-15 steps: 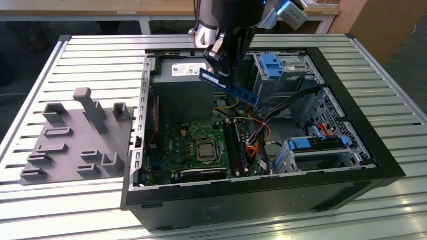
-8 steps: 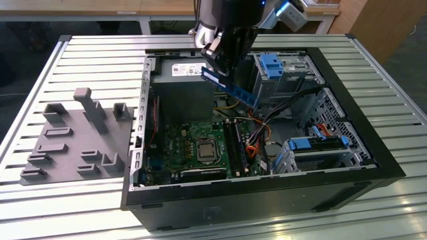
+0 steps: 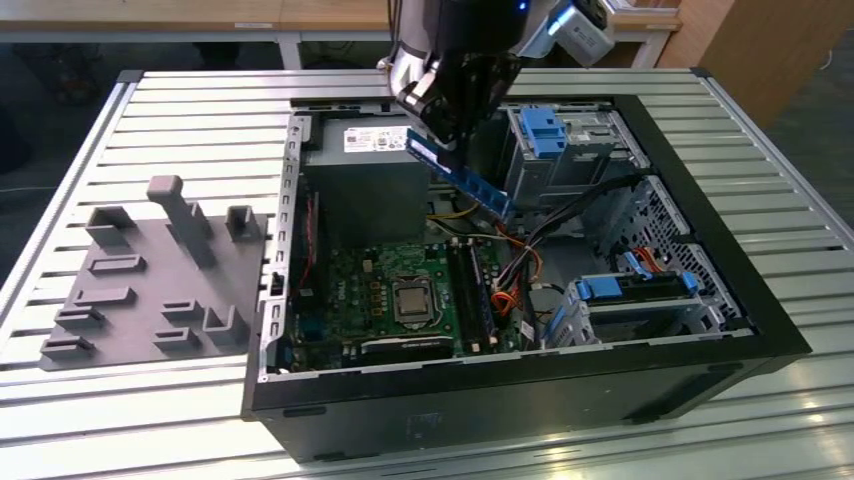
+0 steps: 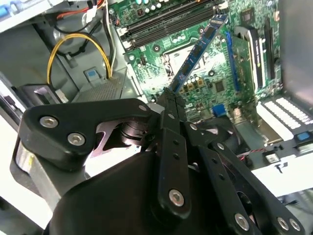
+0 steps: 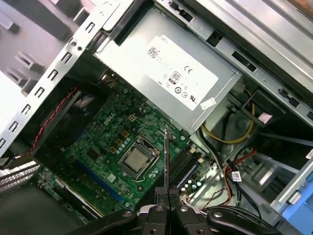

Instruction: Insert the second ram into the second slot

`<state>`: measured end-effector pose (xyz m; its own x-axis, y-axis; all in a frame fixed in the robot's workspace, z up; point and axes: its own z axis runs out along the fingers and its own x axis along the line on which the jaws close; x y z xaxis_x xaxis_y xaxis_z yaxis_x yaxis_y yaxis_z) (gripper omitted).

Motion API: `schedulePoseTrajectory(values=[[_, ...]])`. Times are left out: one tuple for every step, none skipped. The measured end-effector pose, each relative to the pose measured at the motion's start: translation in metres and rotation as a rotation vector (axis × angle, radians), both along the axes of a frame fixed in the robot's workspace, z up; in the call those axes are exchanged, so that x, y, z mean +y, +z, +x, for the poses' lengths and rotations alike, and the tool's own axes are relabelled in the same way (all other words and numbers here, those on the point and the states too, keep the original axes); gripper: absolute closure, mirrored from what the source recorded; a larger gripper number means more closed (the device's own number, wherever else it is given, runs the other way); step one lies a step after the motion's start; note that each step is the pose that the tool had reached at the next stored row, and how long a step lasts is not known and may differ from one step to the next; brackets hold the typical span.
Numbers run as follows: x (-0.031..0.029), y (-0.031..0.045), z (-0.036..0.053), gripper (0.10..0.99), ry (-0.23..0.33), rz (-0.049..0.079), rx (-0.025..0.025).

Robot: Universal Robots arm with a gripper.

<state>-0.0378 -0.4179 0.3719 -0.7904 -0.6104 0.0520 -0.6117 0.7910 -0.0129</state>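
Observation:
My gripper [image 3: 437, 128] hangs over the open computer case [image 3: 694, 300], shut on the second ram [image 3: 462, 173], a thin blue circuit-board stick that slants down from the fingers toward the motherboard [image 3: 360, 290]. The second wrist view shows the stick [image 4: 198, 54] flat-on, with dark chips, reaching out from the gripper [image 4: 169, 96]. Seen edge-on in the first wrist view, the stick [image 5: 166, 159] rises from the gripper [image 5: 165, 195]. The dark memory slots [image 3: 473, 292] [image 4: 168, 20] [image 5: 184, 169] lie beside the processor socket [image 3: 410, 298], below the stick and apart from it. I cannot tell which slot is the second.
A grey power supply [image 3: 367, 165] with a white label fills the case's back corner. Blue drive-bay clips [image 3: 545, 128] and cables [image 3: 514, 265] sit toward the exterior view's right. A grey fixture plate [image 3: 147, 280] lies on the slatted table at the exterior view's left.

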Motion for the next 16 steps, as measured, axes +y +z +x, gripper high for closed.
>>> schedulePoseTrajectory(values=[[0.0004, -0.0001, 0.0000, 0.969, -0.016, 0.000, -0.0005], [0.0007, 0.0000, 0.0000, 0.969, -0.032, 0.000, -0.0010], [0.0011, 0.0000, 0.0000, 0.969, -0.049, 0.000, -0.0015], [0.0015, 0.0000, 0.0000, 0.969, -0.065, 0.000, -0.0020], [0.0019, 0.0000, 0.0000, 0.969, -0.081, 0.000, -0.0025], [0.0021, 0.0000, 0.0000, 0.969, -0.096, 0.000, -0.0029], [0.0024, 0.0000, 0.0000, 0.969, -0.111, 0.000, -0.0033], [0.0027, 0.0000, 0.0000, 0.969, -0.126, 0.000, -0.0038], [0.0028, -0.0001, 0.0000, 0.969, -0.141, 0.000, -0.0042], [0.0029, -0.0001, 0.0000, 0.969, -0.155, 0.000, -0.0044], [0.0029, -0.0002, 0.0000, 0.969, -0.166, 0.000, -0.0045], [0.0030, -0.0003, 0.0000, 0.969, -0.172, 0.000, -0.0047], [0.0028, -0.0006, 0.0000, 0.969, -0.176, 0.000, -0.0049], [0.0026, -0.0009, 0.0000, 0.969, -0.179, 0.000, -0.0051], [0.0021, -0.0011, 0.0000, 0.969, -0.180, 0.000, -0.0051], [0.0013, -0.0013, 0.0000, 0.969, -0.181, 0.000, -0.0051]])
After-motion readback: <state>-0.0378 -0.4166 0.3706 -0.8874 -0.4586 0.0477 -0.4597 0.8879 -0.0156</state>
